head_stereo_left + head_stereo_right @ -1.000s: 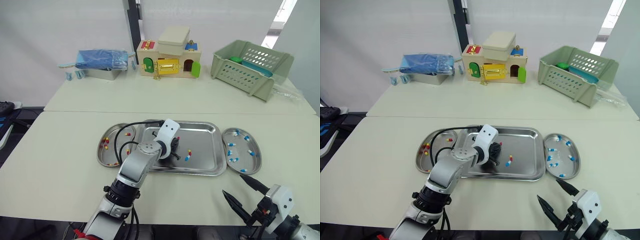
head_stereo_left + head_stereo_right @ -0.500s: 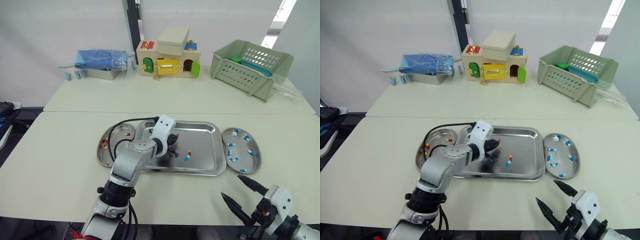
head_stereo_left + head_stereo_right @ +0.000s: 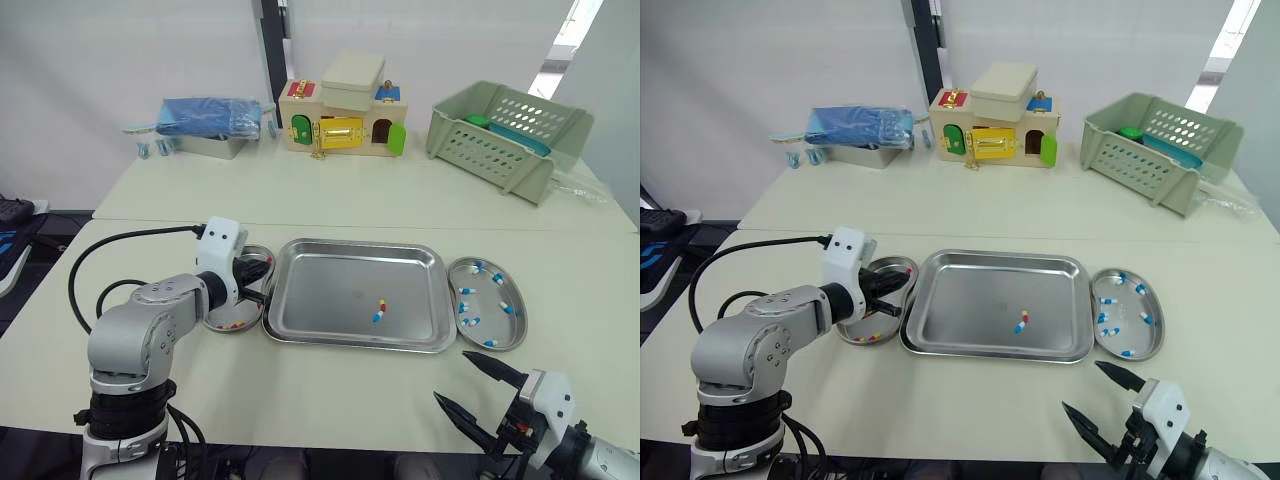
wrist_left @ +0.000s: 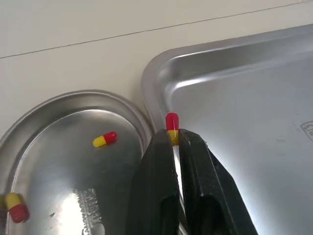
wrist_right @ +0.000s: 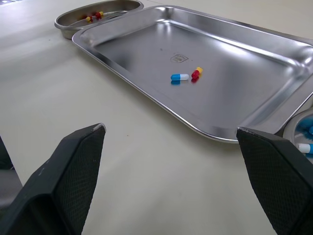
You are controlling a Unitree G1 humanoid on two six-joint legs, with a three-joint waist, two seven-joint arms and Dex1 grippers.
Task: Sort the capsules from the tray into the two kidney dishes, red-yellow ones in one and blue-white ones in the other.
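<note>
Red-yellow capsule is sitting pinched by its yellow end between the tips of the left fingers, which are pressing nearly together on it. It is hanging over the seam where the rim of the left dish is meeting the left edge of the tray. Near the tray's middle, a second red-yellow capsule and a blue-white capsule are waiting. The right dish is holding blue-white ones. The right fingers are spreading wide and empty over the near edge of the counter.

Letting go here is probably risking a bounce off the rim, back into the tray or onto the counter, and the shallow grip may be slipping.

A second ago the left arm was reaching over the tray; it is now drawing back toward the left dish.
</note>
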